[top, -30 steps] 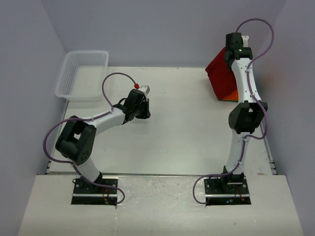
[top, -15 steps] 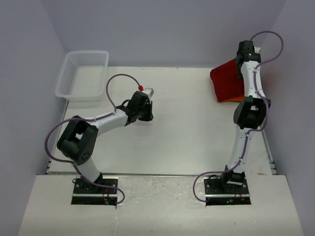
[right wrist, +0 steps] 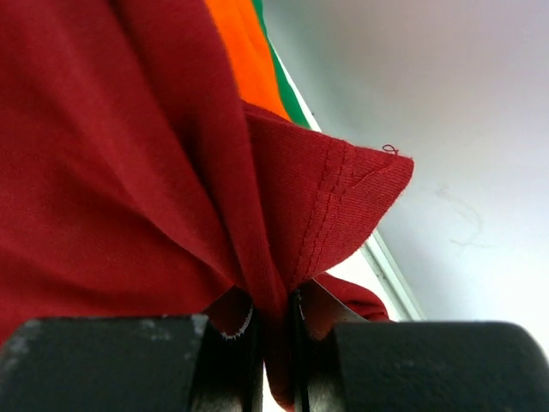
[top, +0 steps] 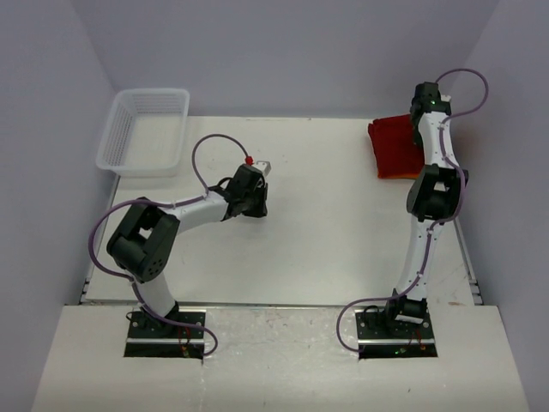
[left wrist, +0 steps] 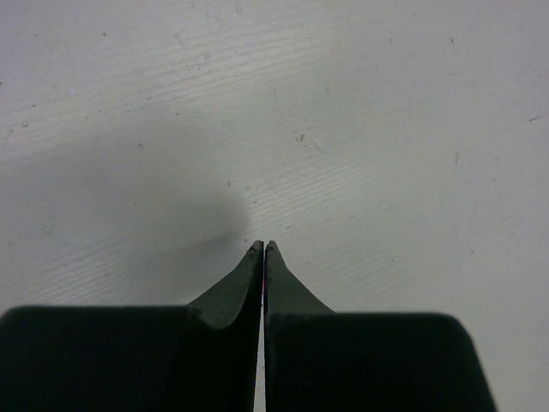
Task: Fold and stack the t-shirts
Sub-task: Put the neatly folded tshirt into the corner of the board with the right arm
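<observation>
- Shirts first, from the top camera: the dark red t-shirt [top: 395, 148] lies in the far right corner of the tabletop [top: 326, 223], with my right arm [top: 433, 163] stretched out over it. My left arm [top: 202, 206] is parked over bare surface left of centre, well apart from the cloth. The mesh basket [top: 146, 129] sits in the far left corner.
- Left wrist camera: the left gripper [left wrist: 263, 249] is clenched on nothing, tips together above bare tabletop.
- Right wrist camera: the right gripper [right wrist: 276, 309] is pinching a gathered fold of the dark red t-shirt, near a stitched hem. Past it I see the orange t-shirt [right wrist: 244, 60] and an edge of the green t-shirt [right wrist: 283, 81].
- My read is that I am laying the red one on the pile. Next I need to set the pinched fold flat, release, and lift straight off without dragging the cloth.
</observation>
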Controlling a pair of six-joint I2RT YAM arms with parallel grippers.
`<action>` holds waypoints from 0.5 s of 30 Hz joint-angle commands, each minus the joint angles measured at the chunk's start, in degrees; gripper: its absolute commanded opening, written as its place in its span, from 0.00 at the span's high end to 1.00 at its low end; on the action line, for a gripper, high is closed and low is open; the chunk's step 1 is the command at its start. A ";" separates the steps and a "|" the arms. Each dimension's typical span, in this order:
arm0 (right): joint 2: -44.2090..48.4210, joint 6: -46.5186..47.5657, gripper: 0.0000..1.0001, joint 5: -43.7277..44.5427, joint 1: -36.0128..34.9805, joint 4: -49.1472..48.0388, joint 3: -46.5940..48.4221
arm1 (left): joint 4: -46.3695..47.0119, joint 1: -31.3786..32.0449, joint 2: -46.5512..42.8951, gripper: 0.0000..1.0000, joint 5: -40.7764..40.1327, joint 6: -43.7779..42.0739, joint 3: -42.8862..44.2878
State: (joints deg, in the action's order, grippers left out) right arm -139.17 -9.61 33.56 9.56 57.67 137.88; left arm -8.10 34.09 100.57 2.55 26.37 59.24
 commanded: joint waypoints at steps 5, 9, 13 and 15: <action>-0.31 -2.08 0.88 1.06 2.13 -0.63 1.95 | -0.78 1.07 0.41 1.00 -1.58 -0.35 1.75; -0.66 -2.52 0.05 -0.68 2.21 -0.54 4.40 | -2.10 1.69 -0.11 1.00 -2.28 -0.18 2.37; 2.67 -2.35 0.01 -0.78 0.73 -2.29 5.56 | -2.71 2.65 -1.17 1.00 -5.27 0.44 2.37; 6.43 -2.35 0.01 -0.78 -0.07 -4.13 2.93 | -2.80 3.18 -1.87 1.00 -6.59 1.22 1.93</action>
State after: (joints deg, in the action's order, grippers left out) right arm -139.72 -11.33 33.30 11.31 56.66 140.38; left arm -10.26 36.36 100.64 -1.04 26.52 59.70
